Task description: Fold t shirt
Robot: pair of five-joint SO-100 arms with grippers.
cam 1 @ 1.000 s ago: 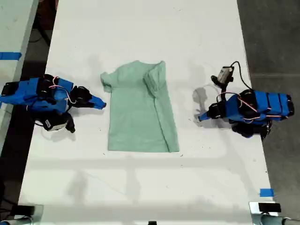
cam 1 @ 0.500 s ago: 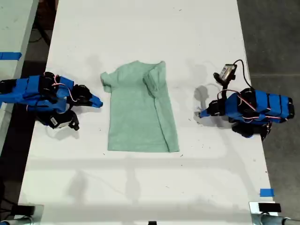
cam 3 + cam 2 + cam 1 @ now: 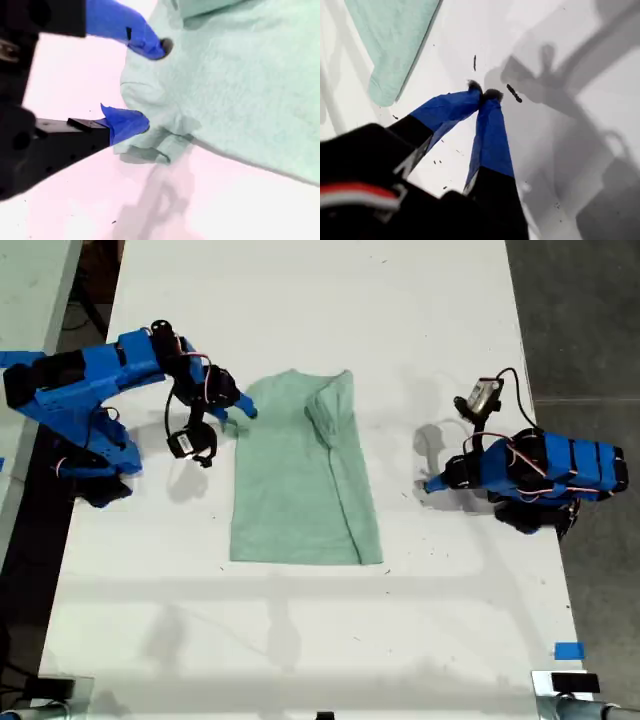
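The pale mint-green t shirt (image 3: 300,480) lies flat in the middle of the white table, its side toward the exterior view's right folded inward. My second gripper (image 3: 240,408) reaches the shirt's sleeve at the upper left of the exterior view. In the second wrist view this gripper (image 3: 145,85) is open, with one blue fingertip (image 3: 150,45) on each side of the bunched sleeve of the t shirt (image 3: 240,85). My first gripper (image 3: 430,483) rests low on the bare table at the exterior view's right, apart from the shirt. Its tips (image 3: 484,94) are shut and empty, with a corner of the t shirt (image 3: 395,35) farther off.
The white table (image 3: 320,640) ends at dark floor on the exterior view's right. A second pale surface with blue tape (image 3: 22,359) lies beyond its left edge. A blue tape mark (image 3: 568,650) sits near the table's lower right corner in that view.
My second arm has lifted off the table beside the shirt and swung up and inward to the sleeve. My first arm has hardly moved.
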